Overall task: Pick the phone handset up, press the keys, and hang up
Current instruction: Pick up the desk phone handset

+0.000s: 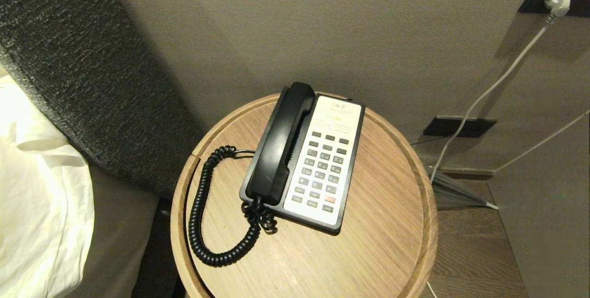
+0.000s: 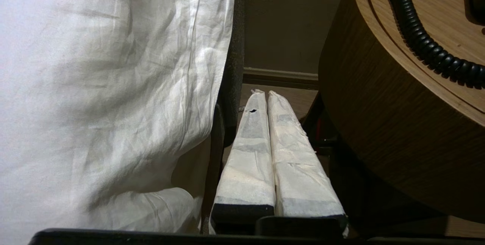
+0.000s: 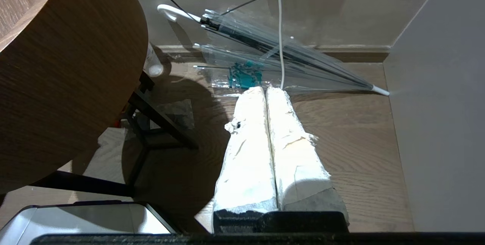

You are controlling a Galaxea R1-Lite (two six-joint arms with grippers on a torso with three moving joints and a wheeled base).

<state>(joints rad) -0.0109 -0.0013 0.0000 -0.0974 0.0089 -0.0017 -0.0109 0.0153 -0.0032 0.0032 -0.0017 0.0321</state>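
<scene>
1. Nearest each wrist camera we find the taped fingers pressed together: the left gripper (image 2: pixel 268 94) hangs low between the white bed linen (image 2: pixel 106 85) and the side of the round wooden table (image 2: pixel 379 123), and the right gripper (image 3: pixel 266 90) hangs low above the wooden floor (image 3: pixel 360 142) on the table's other side. Both claws are fully closed and hold nothing. Neither arm appears in the head view.
2. We locate the phone handset (image 1: pixel 281 143) seated in its cradle along the left side of the phone base (image 1: pixel 350 169). The keypad (image 1: pixel 322 169) lies just beside it to the right.
3. Risk: the coiled cord (image 1: pixel 203 215) loops wide across the tabletop toward the near-left rim. We judge that a gripper rising past that rim can snag it and drag the base.
4. Risk: closed fingers cannot straddle the handset. We judge that they must spread before descent.
5. Risk: the base sits unfixed on smooth wood; a slanted key press may slide it.
6. Clearance, left: we note tight room, with the linen and the dark headboard (image 1: pixel 92 81) close by.
7. Clearance, right: we note more open floor, though a folded clear umbrella (image 3: pixel 273 55) and a white cable (image 3: pixel 280 29) lie near the wall.
8. Clearance, above: open space over the phone favours a top approach.
</scene>
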